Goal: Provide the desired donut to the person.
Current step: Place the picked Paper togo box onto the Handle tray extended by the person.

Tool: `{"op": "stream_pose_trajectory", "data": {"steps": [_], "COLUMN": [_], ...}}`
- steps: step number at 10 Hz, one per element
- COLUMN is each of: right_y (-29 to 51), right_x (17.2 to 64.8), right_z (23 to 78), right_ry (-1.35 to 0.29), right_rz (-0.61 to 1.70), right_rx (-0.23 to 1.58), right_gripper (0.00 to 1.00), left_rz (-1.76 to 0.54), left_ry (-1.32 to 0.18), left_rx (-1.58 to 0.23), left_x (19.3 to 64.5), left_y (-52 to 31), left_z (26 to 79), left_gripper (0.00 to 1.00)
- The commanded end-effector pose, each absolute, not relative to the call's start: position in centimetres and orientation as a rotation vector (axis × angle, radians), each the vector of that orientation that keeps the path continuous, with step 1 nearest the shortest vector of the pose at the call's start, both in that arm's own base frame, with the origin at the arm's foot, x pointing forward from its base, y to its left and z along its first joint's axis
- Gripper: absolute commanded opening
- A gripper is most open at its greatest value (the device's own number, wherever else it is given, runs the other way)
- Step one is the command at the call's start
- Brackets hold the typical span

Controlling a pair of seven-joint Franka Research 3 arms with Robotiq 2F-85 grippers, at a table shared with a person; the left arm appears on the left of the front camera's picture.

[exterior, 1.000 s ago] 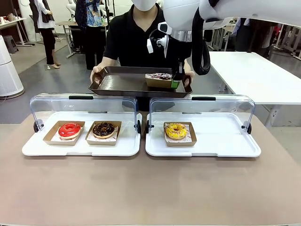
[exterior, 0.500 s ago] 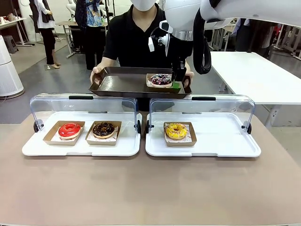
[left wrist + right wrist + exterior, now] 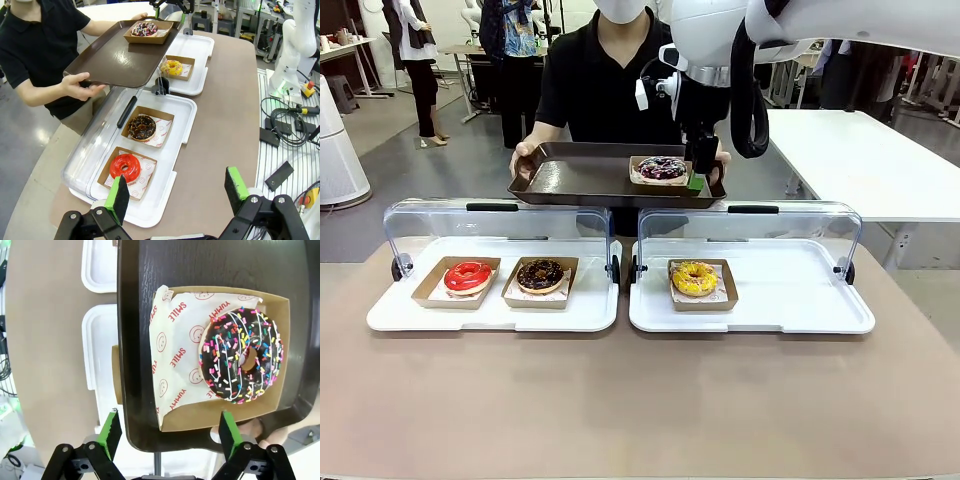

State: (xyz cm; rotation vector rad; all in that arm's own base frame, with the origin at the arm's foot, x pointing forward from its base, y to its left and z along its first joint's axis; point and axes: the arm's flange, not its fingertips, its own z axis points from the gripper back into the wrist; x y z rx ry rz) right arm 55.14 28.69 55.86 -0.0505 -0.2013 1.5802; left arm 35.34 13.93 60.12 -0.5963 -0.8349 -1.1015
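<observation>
The person [image 3: 610, 70] holds a dark tray [image 3: 570, 175] level beyond the table's far edge. At the tray's right end sits a card box [image 3: 200, 415] lined with printed paper, and in it the sprinkled chocolate donut [image 3: 242, 357], so I judge the handover all but done. My right gripper [image 3: 168, 432] hangs just over the box's edge, fingers wide apart with nothing between them, and my left gripper [image 3: 177, 189] hovers spread and empty above the table's left end. The donut looks light, soft and easily smeared, so I'd take the stiff box wall, never the icing.
</observation>
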Motion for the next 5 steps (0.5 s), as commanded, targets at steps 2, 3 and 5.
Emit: {"op": "stream_pose_trajectory", "data": {"steps": [2, 3, 5], "right_y": [28.7, 28.4, 27.3], "right_x": [55.7, 55.7, 53.6], "right_z": [56.0, 56.0, 57.1], "right_ry": [-0.187, -0.187, -0.131], "right_rz": [1.566, 1.563, 1.595], "right_rx": [-0.063, -0.058, -0.031], "right_gripper": [1.0, 1.0, 1.0], "left_rz": [-1.104, -1.104, -1.104], "left_ry": [-0.839, -0.839, -0.839], "left_rx": [-0.606, -0.606, -0.606], "left_x": [35.2, 35.2, 35.2], "left_y": [14.2, 14.2, 14.2], "left_z": [60.2, 60.2, 60.2], "left_gripper": [1.0, 1.0, 1.0]}}
